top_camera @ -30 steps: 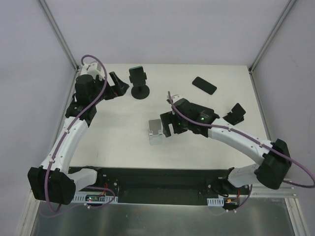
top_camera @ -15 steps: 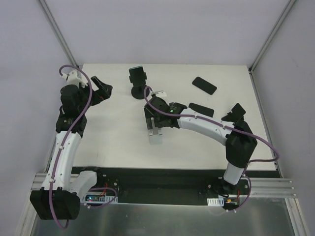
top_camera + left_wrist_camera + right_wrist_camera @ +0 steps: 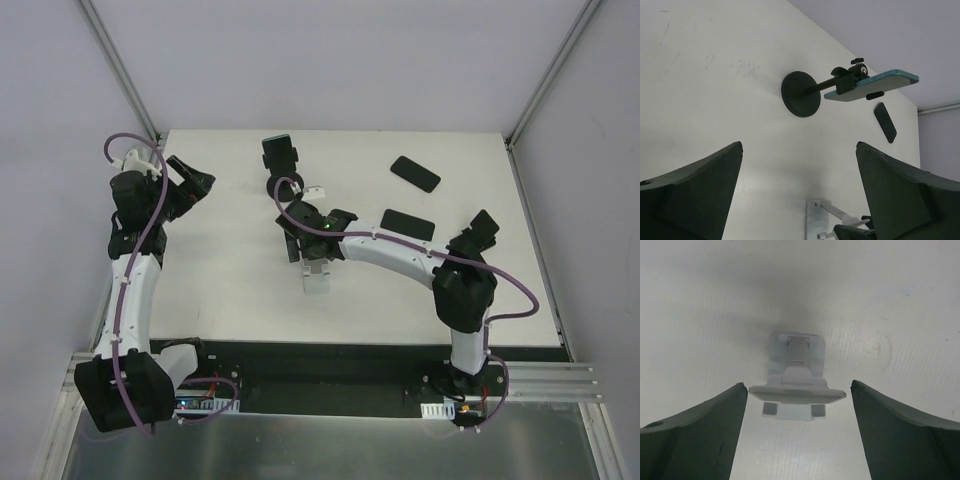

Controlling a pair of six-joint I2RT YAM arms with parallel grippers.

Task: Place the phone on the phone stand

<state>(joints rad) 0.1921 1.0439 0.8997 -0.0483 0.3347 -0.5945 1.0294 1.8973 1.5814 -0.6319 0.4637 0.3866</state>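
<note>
Bright, even overhead light — soft shadows, sharp focus.

Occlusions / crops
Top view: right end effector (image 3: 308, 250) covers the far end of the white plastic phone stand (image 3: 318, 280), and its wrist partly hides the base of the black round-base clamp mount (image 3: 282, 158). Wrist views: left end effector (image 3: 799, 147) and the right one run off the bottom edge. The left view crops the stand too.
</note>
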